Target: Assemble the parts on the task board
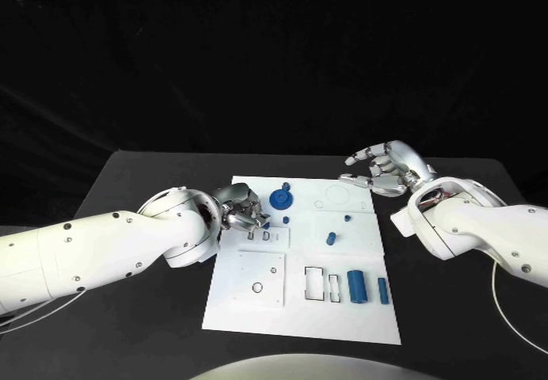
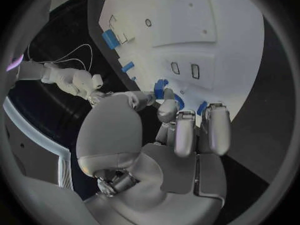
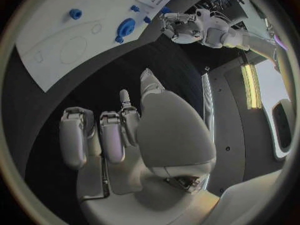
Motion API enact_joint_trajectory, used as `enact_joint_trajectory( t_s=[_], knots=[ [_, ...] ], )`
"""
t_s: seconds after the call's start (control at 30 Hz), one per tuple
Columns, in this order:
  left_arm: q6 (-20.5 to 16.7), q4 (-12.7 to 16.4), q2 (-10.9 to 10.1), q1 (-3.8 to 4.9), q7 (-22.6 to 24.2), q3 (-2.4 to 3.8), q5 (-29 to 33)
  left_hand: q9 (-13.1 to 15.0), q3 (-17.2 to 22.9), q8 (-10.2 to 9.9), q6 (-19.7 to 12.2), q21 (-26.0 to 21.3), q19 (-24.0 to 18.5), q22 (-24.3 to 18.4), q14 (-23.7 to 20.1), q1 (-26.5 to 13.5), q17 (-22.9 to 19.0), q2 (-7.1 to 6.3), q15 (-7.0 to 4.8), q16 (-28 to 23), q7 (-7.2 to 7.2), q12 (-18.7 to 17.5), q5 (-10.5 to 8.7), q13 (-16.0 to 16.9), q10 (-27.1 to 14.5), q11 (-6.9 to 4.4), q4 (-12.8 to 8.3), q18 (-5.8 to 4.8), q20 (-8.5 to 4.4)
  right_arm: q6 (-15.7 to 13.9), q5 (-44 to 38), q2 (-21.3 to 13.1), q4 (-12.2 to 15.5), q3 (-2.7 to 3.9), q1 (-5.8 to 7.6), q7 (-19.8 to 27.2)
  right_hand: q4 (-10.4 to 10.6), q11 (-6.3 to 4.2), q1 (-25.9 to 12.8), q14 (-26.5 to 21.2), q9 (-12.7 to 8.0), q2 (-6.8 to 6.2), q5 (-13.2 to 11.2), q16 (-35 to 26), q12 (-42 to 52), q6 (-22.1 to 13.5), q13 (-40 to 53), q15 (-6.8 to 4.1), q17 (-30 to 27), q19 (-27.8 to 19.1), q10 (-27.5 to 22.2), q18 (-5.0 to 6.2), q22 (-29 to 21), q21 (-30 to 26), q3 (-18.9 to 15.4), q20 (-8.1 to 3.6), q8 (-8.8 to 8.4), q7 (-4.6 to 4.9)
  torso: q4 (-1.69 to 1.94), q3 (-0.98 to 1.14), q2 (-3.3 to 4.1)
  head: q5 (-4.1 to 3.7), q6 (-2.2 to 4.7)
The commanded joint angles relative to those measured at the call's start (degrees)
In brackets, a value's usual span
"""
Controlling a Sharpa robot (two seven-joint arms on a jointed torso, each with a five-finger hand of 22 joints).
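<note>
From the head camera I see my left hand low over the board, fingers curled down beside two small slots just past its fingertips. Whether it pinches a part I cannot tell — the fingers hide the gap. A blue gear lies just beyond that hand, a small peg sits mid-board, and two blue cylinders lie by the rectangular cut-outs, well away from either hand. My right hand hovers off the board's far corner, fingers loosely apart and holding nothing; I judge it is parked clear so the left can work.

At the left wrist, the fingers reach forward close together, with blue pieces just at the fingertips; contact is unclear. The slots lie ahead, unfilled.

At the right wrist, the fingers hang relaxed over black table — the gear and a small blue piece rest on the board beyond.
</note>
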Motion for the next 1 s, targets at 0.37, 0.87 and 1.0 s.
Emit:
enact_joint_trajectory(
  t_s=[0.37, 0.87, 1.0],
  knots=[
    [-6.45, 0.13, 0.88, -4.04, -0.1, -0.02, -10.63, 0.9, 12.91, 0.11, 0.93, 0.58, 0.97, 1.6, 5.02, -0.22, 12.24, -1.19, -0.6, 0.24, -0.23, 0.48, 1.37, 0.58, 0.96, -0.25, -12.23, -0.88, -0.22, -0.07, -0.34, -0.3, -0.16, 0.0, -0.06, 0.99, 0.07, -0.32, -0.14, 4.26, 0.09, 0.15, -0.23, -0.21, -0.28, -0.07, 5.35, -0.49, 8.12, 0.65, -0.2, 0.93, 9.94, -0.25, -0.15, -0.22, 0.38, -0.09, -0.13, -0.05, 0.19, -0.02, -0.31],
    [-6.85, -0.1, 1.23, -4.83, -0.54, -0.01, -12.92, 0.94, 13.01, 0.08, 1.13, 0.72, 1.23, 1.96, 5.02, -0.28, 12.25, -1.37, -0.66, 0.25, -0.29, 0.61, 1.7, 0.8, 1.19, -0.31, -12.25, -0.96, -0.28, -0.13, -0.41, -0.41, -0.18, 0.0, -0.06, 1.06, 0.07, -0.32, -0.14, 4.26, 0.09, 0.15, -0.23, -0.21, -0.28, -0.07, 5.35, -0.49, 8.12, 0.65, -0.2, 0.93, 9.94, -0.25, -0.15, -0.22, 0.38, -0.09, -0.08, -0.09, 0.24, -0.2, -0.42],
    [-5.72, -0.15, 1.24, -4.84, -1.08, 0.0, -12.73, 0.94, 13.01, 0.08, 1.13, 0.72, 1.23, 1.96, 5.02, -0.28, 12.25, -1.37, -0.66, 0.25, -0.29, 0.61, 1.7, 0.8, 1.19, -0.31, -12.25, -0.96, -0.28, -0.13, -0.42, -0.41, -0.2, 0.0, -0.06, 1.04, 0.07, -0.32, -0.14, 4.26, 0.09, 0.15, -0.23, -0.21, -0.28, -0.07, 5.35, -0.49, 8.12, 0.65, -0.2, 0.93, 9.94, -0.25, -0.15, -0.22, 0.38, -0.09, -0.04, -0.09, 0.23, -0.24, -0.46]
  ],
)
